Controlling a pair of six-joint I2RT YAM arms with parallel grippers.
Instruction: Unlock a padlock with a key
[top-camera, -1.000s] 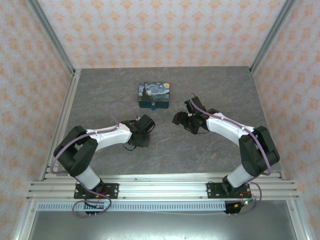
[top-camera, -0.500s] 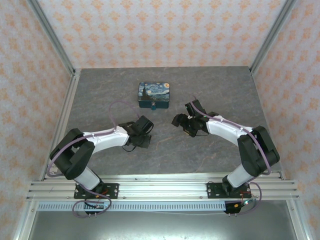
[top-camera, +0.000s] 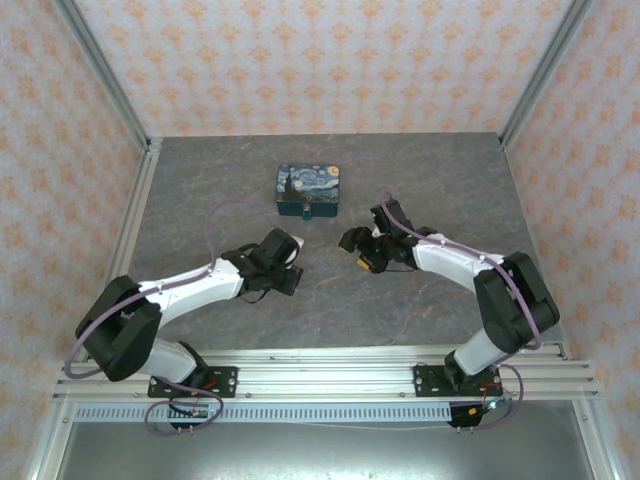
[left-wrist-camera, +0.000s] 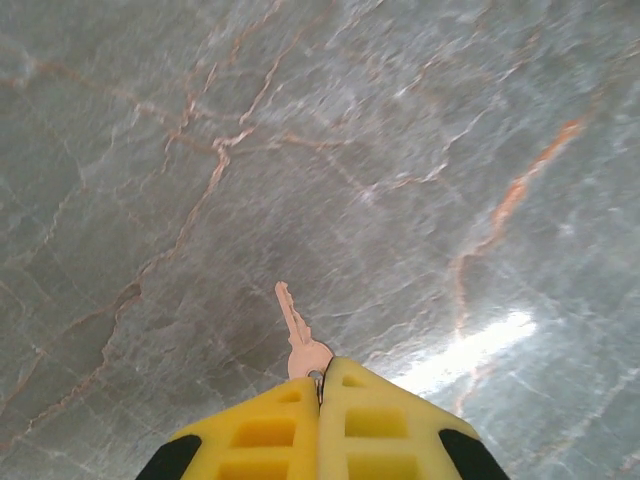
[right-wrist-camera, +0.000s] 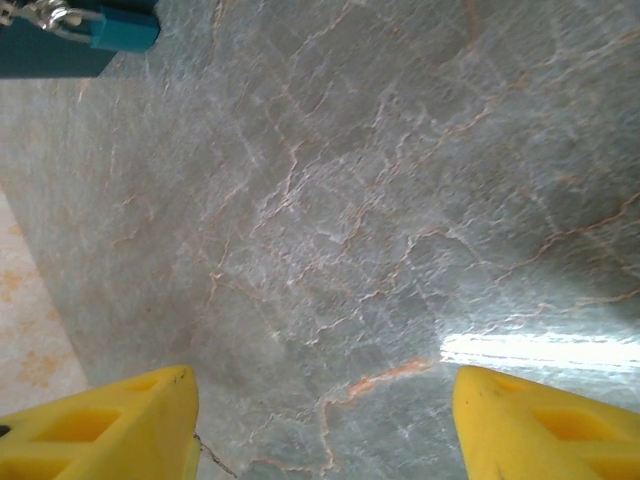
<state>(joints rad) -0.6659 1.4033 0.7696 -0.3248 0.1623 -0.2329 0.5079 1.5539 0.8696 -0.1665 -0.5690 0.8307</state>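
At the painted tin's near wall: the padlock (top-camera: 305, 213) sits against the front of the painted tin (top-camera: 308, 180), beyond both arms and roughly between them.
Left gripper (left-wrist-camera: 320, 380): its yellow fingers are pressed together on the head of the key (left-wrist-camera: 294, 332). You hold it by the head alone.
Key axis: the blade sticks out ahead of the fingertips, leaning a little left in the left wrist view, and points at bare table (left-wrist-camera: 450, 150).
Right gripper (right-wrist-camera: 322, 385): its fingers stand well apart over the table with nothing between them.
Padlock from your right gripper: ahead and off to the left, in the upper left corner of the right wrist view.
Padlock axis: the blue body lies to the right and the silvery shackle (right-wrist-camera: 40, 15) to the left, so its length runs across that gripper's line, not along it.
Nearer arm: from above, both grippers look about equally near. You cannot call it either way.
What the move turns on: probably swinging the blade round towards the padlock's keyhole. Which face carries the keyhole cannot be made out.
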